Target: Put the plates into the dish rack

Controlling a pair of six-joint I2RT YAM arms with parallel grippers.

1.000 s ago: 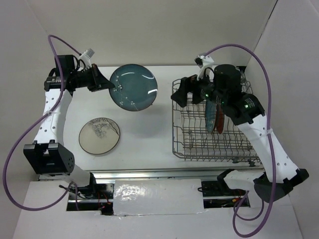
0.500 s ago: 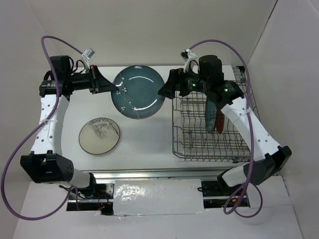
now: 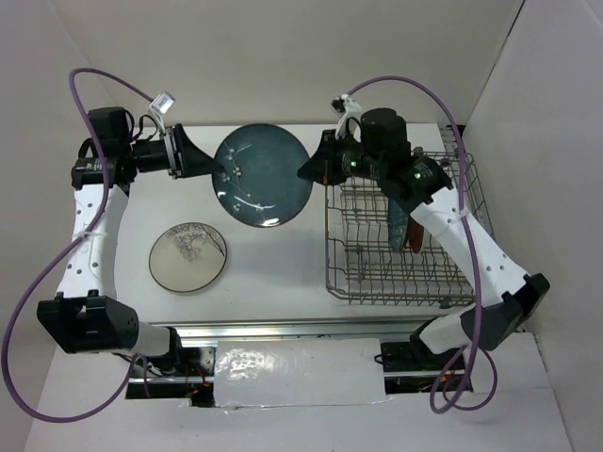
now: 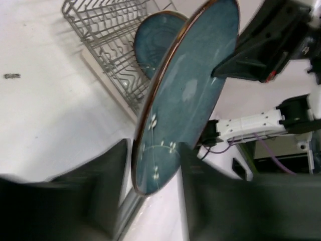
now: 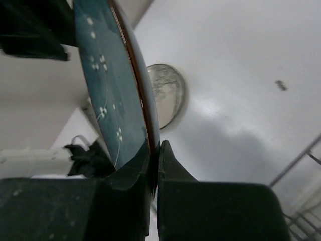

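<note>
A dark teal plate [image 3: 262, 176] with small white flowers hangs tilted on edge above the table, between both arms. My right gripper [image 3: 306, 172] is shut on its right rim [image 5: 150, 131]. My left gripper [image 3: 219, 168] straddles the opposite rim, open, with gaps showing beside the plate [image 4: 190, 90] in the left wrist view. The grey wire dish rack [image 3: 350, 275] stands at the right, holding a second teal plate [image 3: 396, 218] and a red plate [image 3: 415, 233] upright. A cream plate [image 3: 187, 256] with a dark branch drawing lies flat at the left front.
The rack [image 4: 100, 25] fills the right half of the white table, its left edge just under my right wrist. White walls close in behind and at both sides. Purple cables loop above both arms.
My right gripper swung left from above the rack to the teal plate's right rim and shut on it. My left gripper, shut on the plate before, has opened.
</note>
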